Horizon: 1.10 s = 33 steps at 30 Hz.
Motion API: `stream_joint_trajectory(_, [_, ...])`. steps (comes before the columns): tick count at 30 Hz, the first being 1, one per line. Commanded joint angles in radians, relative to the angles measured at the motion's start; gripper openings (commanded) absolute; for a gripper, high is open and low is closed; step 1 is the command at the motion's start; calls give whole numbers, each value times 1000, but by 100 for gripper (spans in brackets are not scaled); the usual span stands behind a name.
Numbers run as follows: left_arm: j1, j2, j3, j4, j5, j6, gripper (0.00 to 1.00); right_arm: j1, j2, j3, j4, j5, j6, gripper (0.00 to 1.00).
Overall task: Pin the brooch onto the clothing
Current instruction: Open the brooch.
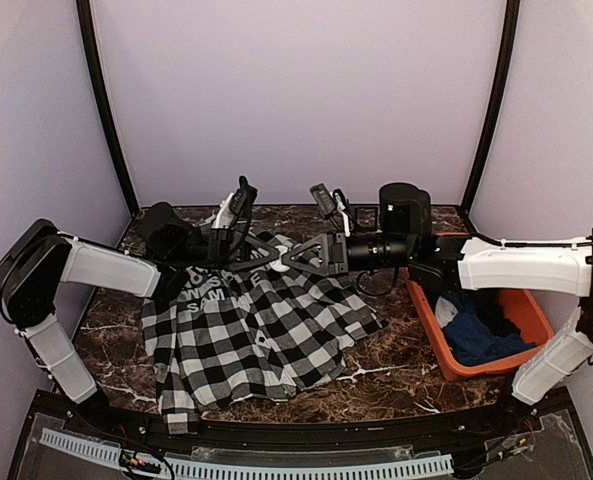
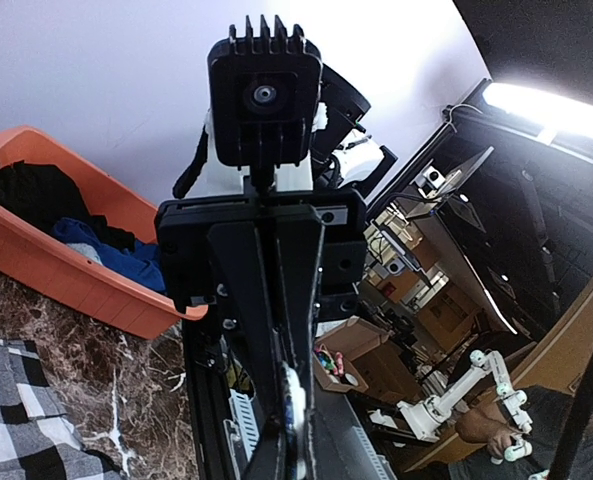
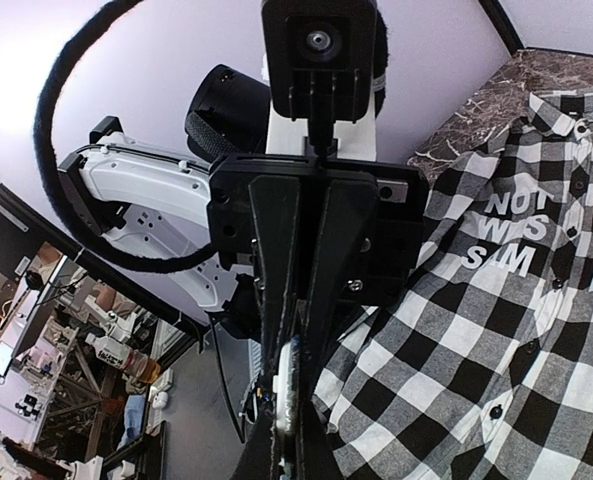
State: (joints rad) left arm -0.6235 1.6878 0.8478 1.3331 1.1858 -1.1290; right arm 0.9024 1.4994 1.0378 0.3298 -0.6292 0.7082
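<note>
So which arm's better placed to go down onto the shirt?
Left, probably: left fingers and right fingers meet above the shirt, but the right arm stretches far across from the bin.

The shirt (image 3: 516,340) bears white block lettering (image 3: 504,232), seemingly "NOT", "WS" and "SAM" in three rows, partly lost in folds; farther right, "H", "1", "E".

Clothing (image 1: 266,340): soft, matt woven cloth, checked, with flat white printed lettering. Table (image 1: 396,375): dark, veined, stone-look top, polished and faintly glossy. Tub (image 1: 431,332): smooth orange plastic, holding a blue garment (image 1: 481,335) of limp matt cloth. Left gripper (image 1: 264,262) and right gripper (image 1: 286,260): matt black plastic fingers. Arm shells (image 1: 106,268): smooth white plastic. Brooch (image 1: 274,265): small and pale, finish too small to tell
</note>
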Motion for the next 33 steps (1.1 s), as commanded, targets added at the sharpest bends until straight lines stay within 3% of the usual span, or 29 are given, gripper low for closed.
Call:
stream_joint_trajectory(1, [-10, -59, 1, -131, -12, 162, 1, 18, 3, 61, -51, 85, -32, 0])
stream_joint_trajectory(8, [-11, -138, 16, -503, -82, 444, 1, 23, 14, 129, -142, 129, -1, 0])
stream_joint_trajectory(17, [-19, -144, 27, -572, -98, 507, 1, 35, 22, 184, -172, 179, 82, 0])
stream_joint_trajectory(21, [-27, -165, 44, -700, -141, 608, 1, 51, 30, 219, -197, 237, 102, 0])
stream_joint_trajectory(24, [-35, -184, 53, -784, -171, 656, 6, 66, 45, 248, -219, 280, 107, 0])
stream_joint_trajectory(30, [-39, -189, 50, -777, -165, 657, 15, 70, 58, 265, -224, 341, 124, 0])
stream_joint_trajectory(33, [-38, -185, 39, -686, -140, 602, 23, 70, 58, 266, -231, 373, 124, 0])
